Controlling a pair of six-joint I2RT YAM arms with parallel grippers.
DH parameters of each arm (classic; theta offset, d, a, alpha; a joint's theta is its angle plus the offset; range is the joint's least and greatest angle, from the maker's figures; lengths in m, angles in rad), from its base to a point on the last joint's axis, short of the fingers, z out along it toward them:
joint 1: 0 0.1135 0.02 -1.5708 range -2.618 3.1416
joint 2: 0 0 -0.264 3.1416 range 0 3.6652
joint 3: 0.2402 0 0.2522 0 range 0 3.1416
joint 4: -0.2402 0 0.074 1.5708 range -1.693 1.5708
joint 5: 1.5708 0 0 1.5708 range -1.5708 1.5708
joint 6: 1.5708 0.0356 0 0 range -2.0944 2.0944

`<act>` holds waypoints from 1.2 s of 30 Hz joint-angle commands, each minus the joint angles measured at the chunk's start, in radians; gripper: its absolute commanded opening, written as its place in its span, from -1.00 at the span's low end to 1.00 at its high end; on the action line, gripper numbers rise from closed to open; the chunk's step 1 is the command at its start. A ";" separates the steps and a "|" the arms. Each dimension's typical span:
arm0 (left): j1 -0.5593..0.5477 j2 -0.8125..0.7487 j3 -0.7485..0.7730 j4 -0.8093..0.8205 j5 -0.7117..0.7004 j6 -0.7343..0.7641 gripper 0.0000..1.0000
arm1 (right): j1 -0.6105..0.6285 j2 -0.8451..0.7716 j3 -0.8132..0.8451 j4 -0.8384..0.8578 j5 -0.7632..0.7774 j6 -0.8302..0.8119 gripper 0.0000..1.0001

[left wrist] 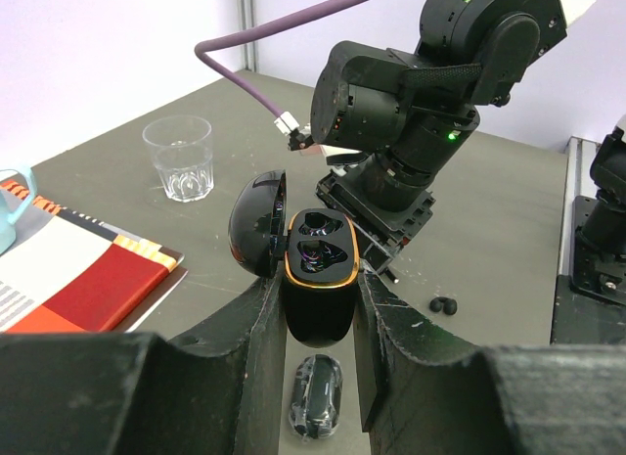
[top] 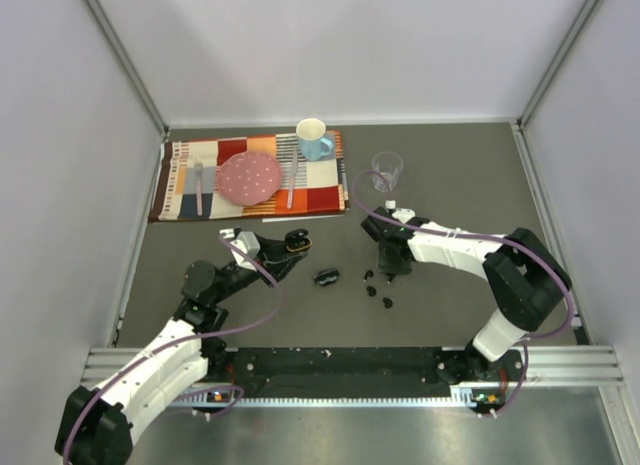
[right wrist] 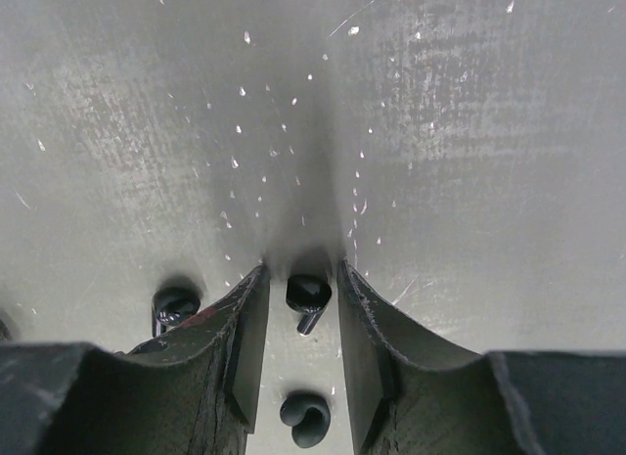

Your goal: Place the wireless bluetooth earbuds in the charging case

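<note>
Left arm: stretched forward over the tabletop (top: 450, 185), with the left hand (left wrist: 318, 277) held roughly level above it.
Left hand: clenched on the charging case (left wrist: 318, 313), which stands upright with its lid swung open to one side.
Right arm: bent inward, with the right hand (right wrist: 302, 267) pointing straight down at the tabletop.
Right hand: released, its fingers apart on either side of one earbud (right wrist: 308, 294) lying on the tabletop.
Second earbud (right wrist: 176, 303): just outside one finger.
Third earbud (right wrist: 305, 416): between the fingers, nearer the wrist.
Closed case (top: 326, 277): on the tabletop between the two hands.
</note>
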 commanded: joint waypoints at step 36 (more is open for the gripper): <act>0.002 0.075 0.038 0.157 0.058 -0.088 -1.00 | 0.329 -0.564 0.055 0.329 0.367 -0.454 -1.00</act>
